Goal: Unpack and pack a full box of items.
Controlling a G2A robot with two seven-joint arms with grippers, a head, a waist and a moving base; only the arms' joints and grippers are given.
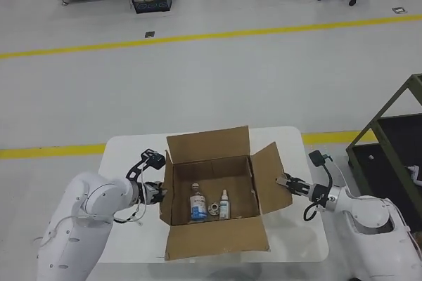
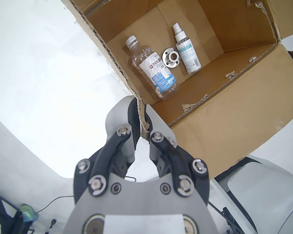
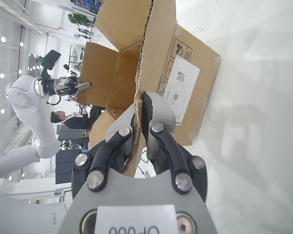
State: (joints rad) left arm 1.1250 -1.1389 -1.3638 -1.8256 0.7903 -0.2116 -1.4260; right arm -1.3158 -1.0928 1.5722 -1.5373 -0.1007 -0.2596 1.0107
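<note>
You've got the box [image 1: 218, 170] open mid counter [image 1: 126, 158]. L end effector [image 2: 141, 113] is clenched on its L flap [image 1: 167, 195], R end effector [image 3: 138, 110] on the R flap [image 1: 273, 177]. Inside, lying flat: bottle [image 2: 155, 70], flange [image 2: 171, 58], spray [image 2: 186, 52], w/ the flange between.

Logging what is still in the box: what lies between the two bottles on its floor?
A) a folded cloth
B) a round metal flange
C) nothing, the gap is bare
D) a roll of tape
B: in the left wrist view a round metal flange lies on the floor of the box, between the large clear bottle and the small spray bottle.
</note>
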